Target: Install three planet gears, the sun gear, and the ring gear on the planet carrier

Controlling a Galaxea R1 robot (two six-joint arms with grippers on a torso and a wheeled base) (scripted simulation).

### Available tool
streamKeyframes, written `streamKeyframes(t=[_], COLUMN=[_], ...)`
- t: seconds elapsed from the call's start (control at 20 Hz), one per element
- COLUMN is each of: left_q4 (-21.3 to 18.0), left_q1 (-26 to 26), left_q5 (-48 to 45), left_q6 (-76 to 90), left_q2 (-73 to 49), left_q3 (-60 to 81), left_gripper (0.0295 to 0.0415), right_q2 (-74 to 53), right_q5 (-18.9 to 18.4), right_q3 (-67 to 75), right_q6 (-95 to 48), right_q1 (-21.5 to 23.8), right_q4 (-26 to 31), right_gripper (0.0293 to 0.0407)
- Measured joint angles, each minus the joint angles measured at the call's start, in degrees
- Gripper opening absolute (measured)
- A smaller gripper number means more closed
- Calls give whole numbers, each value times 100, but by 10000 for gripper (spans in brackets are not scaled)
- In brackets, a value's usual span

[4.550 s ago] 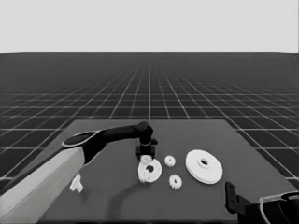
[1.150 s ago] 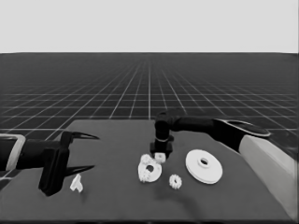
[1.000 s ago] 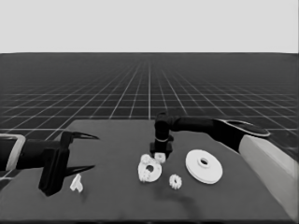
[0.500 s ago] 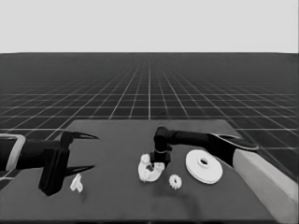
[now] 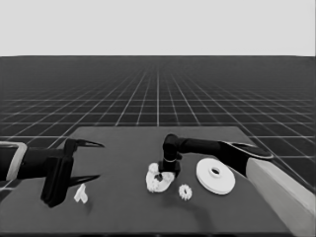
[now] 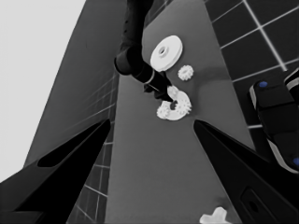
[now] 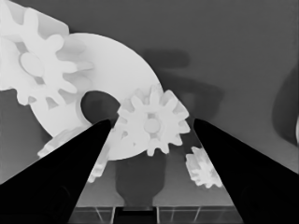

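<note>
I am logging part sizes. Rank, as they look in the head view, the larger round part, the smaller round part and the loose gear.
1. larger round part
2. smaller round part
3. loose gear

Four gears [image 7: 152, 125], three of them on the smaller round part [image 7: 122, 70]; one larger round part [image 5: 215, 176]; one thin white piece [image 5: 81, 194].

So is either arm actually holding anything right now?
Seemingly nothing. The right fingers stand open around a gear lying on the smaller round part, not touching it. The left fingers, at the table's left end, are open too.
</note>
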Motion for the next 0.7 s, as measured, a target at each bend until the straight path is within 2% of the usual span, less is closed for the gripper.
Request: streamKeyframes(t=[0.1,0.2,0.5,0.55,0.6,0.7], left_q4=[0,0,0,0,0,0], left_q1=[0,0,0,0,0,0], left_q5=[0,0,0,0,0,0], left_q6=[0,0,0,0,0,0], left_q2=[0,0,0,0,0,0], left_q3=[0,0,0,0,0,0], left_gripper=[385,385,385,385,385,385], right_q2=[-134,-154,-159,-842,-1267,-1640], right_q5=[-238,-290,-311,-391,-432,-460], right_q3=[467,556,580,1798,2412,2917], right_q6=[276,332,348,842,1053,1195], right_q1=[556,783,886,871,858,852], right_q4=[520,728,837,798,786,777], right_gripper=[385,385,385,385,385,385])
